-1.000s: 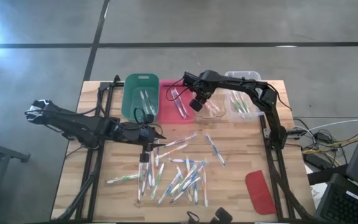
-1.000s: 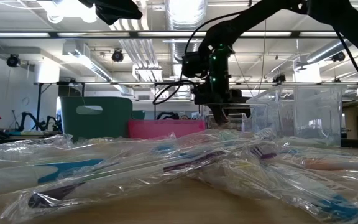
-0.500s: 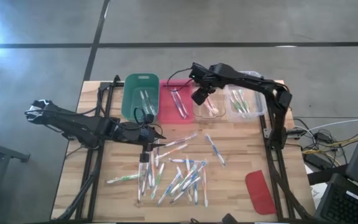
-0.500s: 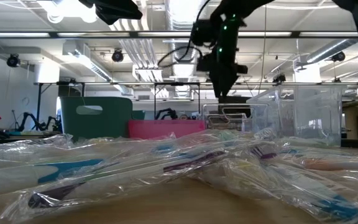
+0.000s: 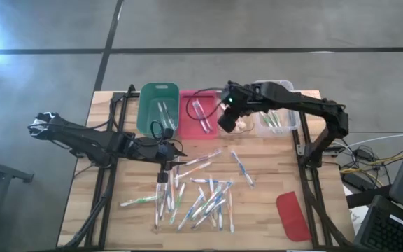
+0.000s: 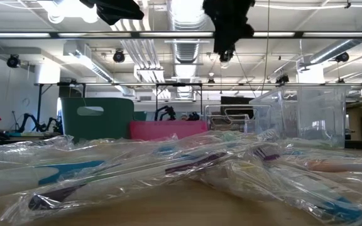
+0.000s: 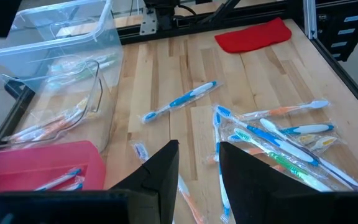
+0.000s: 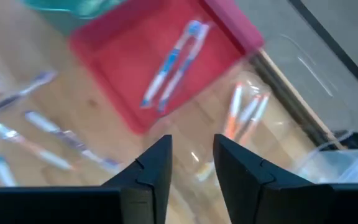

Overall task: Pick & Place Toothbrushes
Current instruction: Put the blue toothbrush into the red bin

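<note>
Sorting is under way. The right gripper [image 5: 227, 120] hovers at upper centre over the trays, fingers parted and empty. The left gripper [image 5: 165, 152] waits, part-open and empty, above the loose toothbrushes [image 5: 201, 196] on the table [image 5: 271, 175]. Next, I judge: descend and grasp one.

A wooden table [image 5: 271, 161] carries a row of bins at its far edge: green [image 5: 159, 108], red [image 5: 199, 112], two clear [image 5: 278, 115]. Toothbrushes [image 5: 201, 192] lie scattered mid-table; a red cloth [image 5: 292, 215] lies near the right front corner
</note>
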Controlling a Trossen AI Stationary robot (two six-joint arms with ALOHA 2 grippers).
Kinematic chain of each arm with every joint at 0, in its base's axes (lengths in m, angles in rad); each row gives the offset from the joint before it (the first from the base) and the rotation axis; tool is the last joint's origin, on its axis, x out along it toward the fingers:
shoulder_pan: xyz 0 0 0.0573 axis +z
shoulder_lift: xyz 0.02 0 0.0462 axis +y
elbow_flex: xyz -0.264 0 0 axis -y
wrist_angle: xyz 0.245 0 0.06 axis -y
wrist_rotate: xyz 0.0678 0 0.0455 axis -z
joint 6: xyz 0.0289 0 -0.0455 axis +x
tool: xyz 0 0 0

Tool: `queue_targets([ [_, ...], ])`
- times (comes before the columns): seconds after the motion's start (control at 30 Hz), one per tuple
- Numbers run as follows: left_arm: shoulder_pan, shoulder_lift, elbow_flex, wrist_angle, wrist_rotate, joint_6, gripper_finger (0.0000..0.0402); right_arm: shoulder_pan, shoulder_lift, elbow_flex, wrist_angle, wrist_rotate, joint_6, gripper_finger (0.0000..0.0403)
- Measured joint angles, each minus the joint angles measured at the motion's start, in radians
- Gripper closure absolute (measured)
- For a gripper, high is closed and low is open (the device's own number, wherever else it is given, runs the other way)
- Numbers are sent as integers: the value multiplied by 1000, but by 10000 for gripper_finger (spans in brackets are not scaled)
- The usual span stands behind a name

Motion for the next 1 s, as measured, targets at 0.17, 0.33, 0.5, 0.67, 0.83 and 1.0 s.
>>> queue_targets([
  [0.17, 0, 0, 0, 0, 0, 0, 280, 106, -30, -1, -19, 8, 56, 320],
  [0.33, -1, 0, 0, 0, 0, 0, 280, 216, -25, -3, -95, 9, 79, 344],
  [0.5, -1, 0, 0, 0, 0, 0, 280, 322, -25, -21, -137, 42, 147, 362],
  [0.67, -1, 0, 0, 0, 0, 0, 280, 426, -28, -59, -173, 126, 243, 372],
  [0.83, 0, 0, 0, 0, 0, 0, 280, 510, -28, -144, -198, 241, 408, 372],
  [1.0, 0, 0, 0, 0, 0, 0, 280, 563, -28, -260, -198, 247, 547, 352],
])
